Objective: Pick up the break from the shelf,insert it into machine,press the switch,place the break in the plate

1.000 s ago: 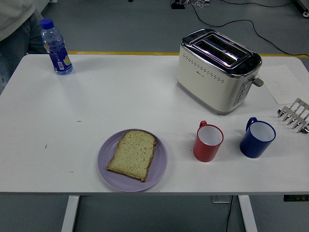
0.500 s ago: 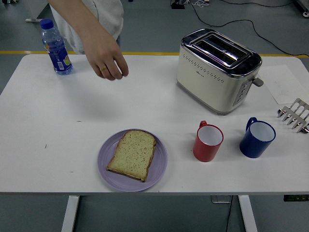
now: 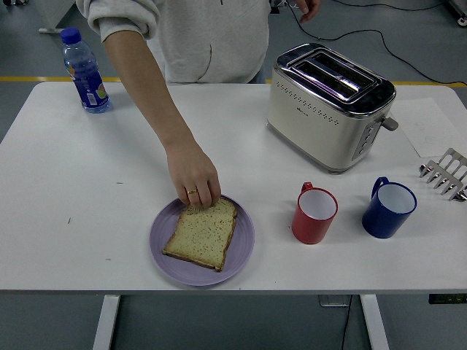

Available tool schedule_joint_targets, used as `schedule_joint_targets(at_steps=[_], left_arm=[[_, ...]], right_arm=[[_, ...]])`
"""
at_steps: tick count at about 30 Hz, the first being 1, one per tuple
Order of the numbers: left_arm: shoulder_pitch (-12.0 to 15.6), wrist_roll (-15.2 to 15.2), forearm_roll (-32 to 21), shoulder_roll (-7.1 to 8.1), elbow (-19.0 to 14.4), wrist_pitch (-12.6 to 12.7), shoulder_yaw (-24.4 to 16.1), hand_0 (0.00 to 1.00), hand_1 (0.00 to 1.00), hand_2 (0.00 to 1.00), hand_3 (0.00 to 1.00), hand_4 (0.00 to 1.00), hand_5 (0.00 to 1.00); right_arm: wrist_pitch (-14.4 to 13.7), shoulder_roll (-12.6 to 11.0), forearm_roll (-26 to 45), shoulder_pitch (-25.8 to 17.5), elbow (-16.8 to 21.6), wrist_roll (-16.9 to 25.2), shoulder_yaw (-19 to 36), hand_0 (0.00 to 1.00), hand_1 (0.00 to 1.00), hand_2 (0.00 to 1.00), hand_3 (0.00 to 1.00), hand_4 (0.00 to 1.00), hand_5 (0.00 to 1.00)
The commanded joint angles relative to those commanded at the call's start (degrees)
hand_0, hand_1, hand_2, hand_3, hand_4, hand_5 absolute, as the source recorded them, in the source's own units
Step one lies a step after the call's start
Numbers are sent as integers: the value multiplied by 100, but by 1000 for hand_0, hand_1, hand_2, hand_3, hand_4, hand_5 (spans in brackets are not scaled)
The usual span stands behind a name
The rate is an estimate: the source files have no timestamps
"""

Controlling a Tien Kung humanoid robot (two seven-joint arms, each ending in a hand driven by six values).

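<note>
- Head view is showing the white table (image 3: 87,160) from my side, and neither of my two hands is appearing in it, so I cannot tell if my fingers are spread or curled.
- A person is standing at the far edge and reaching across; the person's hand (image 3: 193,176) is touching the far edge of the bread slice (image 3: 201,233).
- The bread slice is lying flat on the purple plate (image 3: 162,245), which is sitting near the near edge, a little left of the middle.
- The toaster (image 3: 328,106) is standing toward the far right corner, and both slots are looking empty from here.
- The metal rack (image 3: 445,175) is lying at the right edge, and I am seeing no bread in the visible part of it.
- A red cup (image 3: 314,214) and a blue cup (image 3: 388,208) are standing between the toaster and the near edge, apart from each other.
- A water bottle (image 3: 85,71) is standing at the far left corner.
- I am judging that the whole task is looking finished, because the bread is already on the plate; whether it is toasted I cannot say. The person seems to be taking or adjusting the slice, perhaps to reset.
</note>
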Motion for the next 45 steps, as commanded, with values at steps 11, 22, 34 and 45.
schedule_joint_targets(at_steps=[11,22,34,45], left_arm=[[-11,-8,-66,-6,0,-5,47,672,687,672,553,286,881],[-37,-7,-76,-5,0,1,38,671,687,673,553,285,882],[-57,-17,-113,-3,0,3,75,671,686,673,552,285,882],[-92,-30,-233,-9,0,36,137,671,686,673,552,286,883]], right_arm=[[-22,-21,70,-20,-8,9,15,666,613,637,589,403,254],[-27,-34,81,30,3,15,19,664,610,636,589,402,255],[-38,-31,99,44,0,25,2,661,608,633,588,398,253],[-49,-12,108,89,-11,32,1,661,605,629,588,391,242]])
